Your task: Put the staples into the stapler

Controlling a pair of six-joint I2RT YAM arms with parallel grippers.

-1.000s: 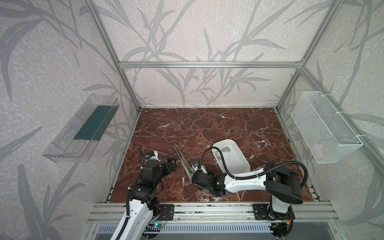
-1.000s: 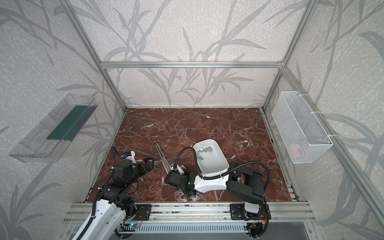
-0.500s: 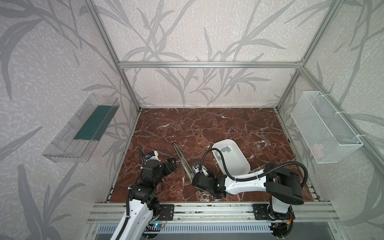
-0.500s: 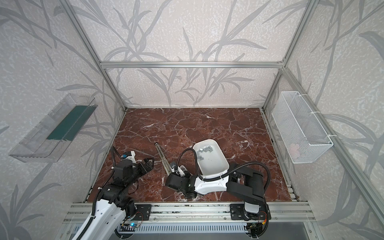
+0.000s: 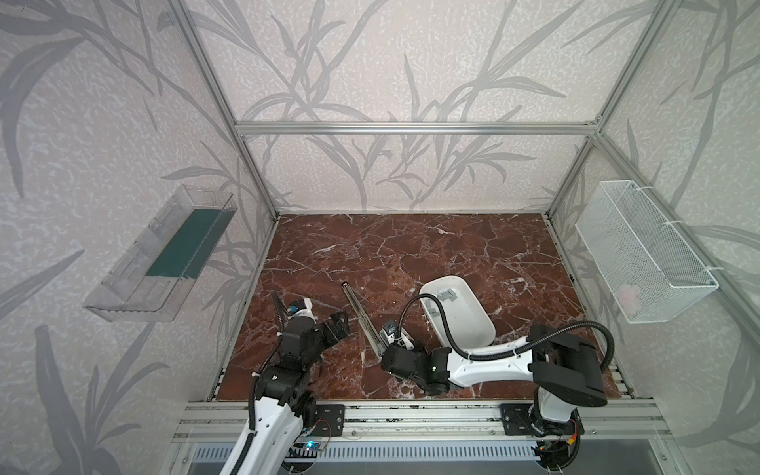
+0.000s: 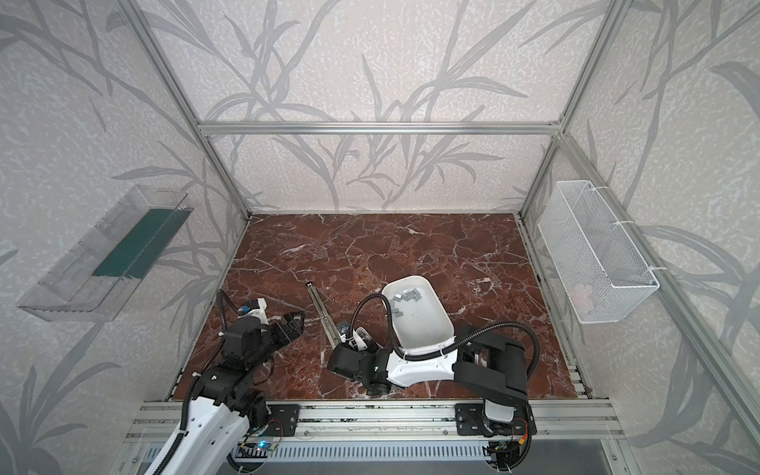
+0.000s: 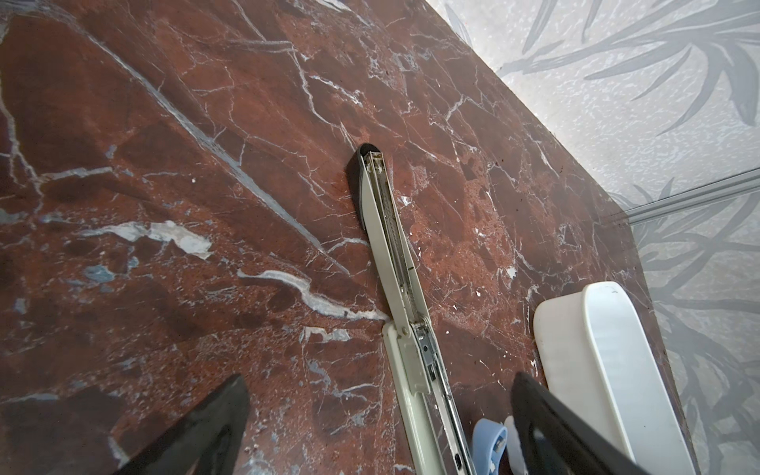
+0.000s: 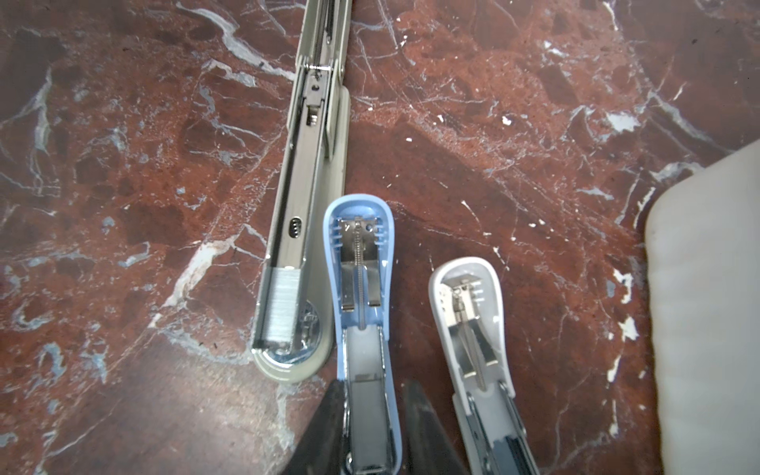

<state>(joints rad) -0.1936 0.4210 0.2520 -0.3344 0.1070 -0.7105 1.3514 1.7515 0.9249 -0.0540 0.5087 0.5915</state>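
Observation:
Three staplers lie opened flat side by side. The long beige stapler (image 5: 362, 316) (image 6: 325, 312) (image 7: 395, 255) holds a silver strip of staples (image 8: 281, 304) at the near end of its channel. Beside it lie a small blue stapler (image 8: 360, 255) and a small white stapler (image 8: 469, 312). My right gripper (image 8: 372, 386) straddles the blue stapler's channel, slightly open, with a thin gap on one side. Whether the grey block in that channel is staples I cannot tell. Loose staples (image 5: 446, 295) (image 6: 407, 296) lie in the white tray (image 5: 473, 325) (image 6: 427, 329). My left gripper (image 5: 339, 325) (image 7: 378, 403) is wide open and empty beside the long stapler.
A clear plastic bin (image 5: 164, 255) with a green insert hangs on the left wall. A white wire basket (image 5: 641, 255) hangs on the right wall. Aluminium frame posts stand at the corners, and a rail (image 5: 411, 415) runs along the front edge.
My right gripper's jaws have parted a little around the blue stapler, and its wrist has barely shifted. The left arm has not moved.

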